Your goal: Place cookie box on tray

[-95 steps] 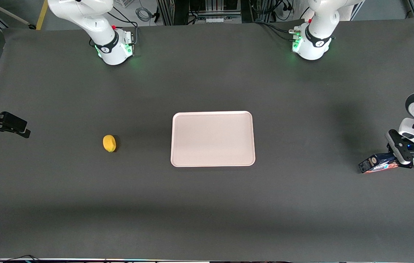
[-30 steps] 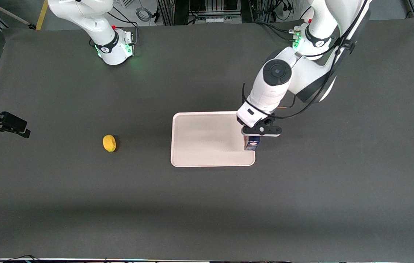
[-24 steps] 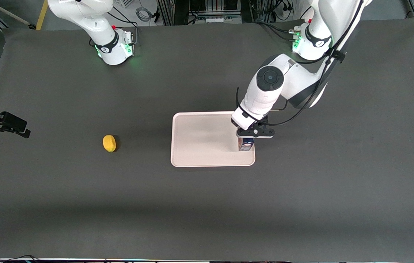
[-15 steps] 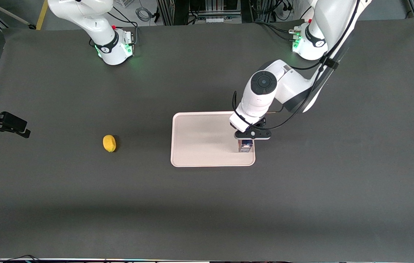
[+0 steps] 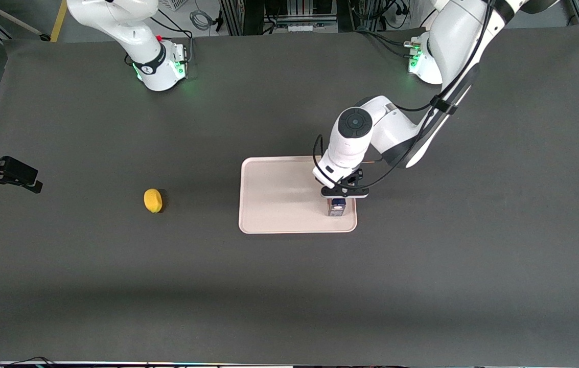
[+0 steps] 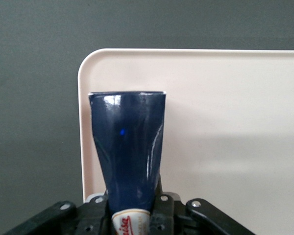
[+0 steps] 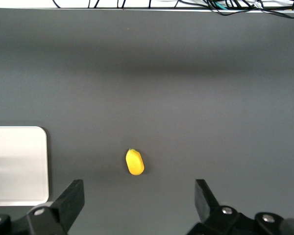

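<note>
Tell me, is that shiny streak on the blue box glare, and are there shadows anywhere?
Left wrist view: pale glare streaks the cookie box, held in the pincer. Front view: a soft dark band of shadow crosses the table; the tray looks evenly lit.

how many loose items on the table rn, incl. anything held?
3. The tray lies mid-table. The cookie box is held on end by the gripper over the tray's corner nearest the working arm. The yellow lump lies toward the parked arm's end. Nothing seems hidden.
</note>
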Action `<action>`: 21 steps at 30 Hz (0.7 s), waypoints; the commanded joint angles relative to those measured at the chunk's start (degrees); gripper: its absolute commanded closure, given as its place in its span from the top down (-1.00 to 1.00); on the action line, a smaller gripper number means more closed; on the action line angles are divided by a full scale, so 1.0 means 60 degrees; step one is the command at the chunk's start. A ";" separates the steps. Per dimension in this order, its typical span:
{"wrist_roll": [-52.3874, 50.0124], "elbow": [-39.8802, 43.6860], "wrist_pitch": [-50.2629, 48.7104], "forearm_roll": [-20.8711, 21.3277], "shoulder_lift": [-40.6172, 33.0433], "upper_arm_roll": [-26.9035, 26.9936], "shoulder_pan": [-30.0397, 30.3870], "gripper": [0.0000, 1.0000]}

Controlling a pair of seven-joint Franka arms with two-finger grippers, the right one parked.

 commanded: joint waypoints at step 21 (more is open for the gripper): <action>-0.0419 0.0020 0.0310 0.0338 0.0035 0.0234 -0.0099 1.00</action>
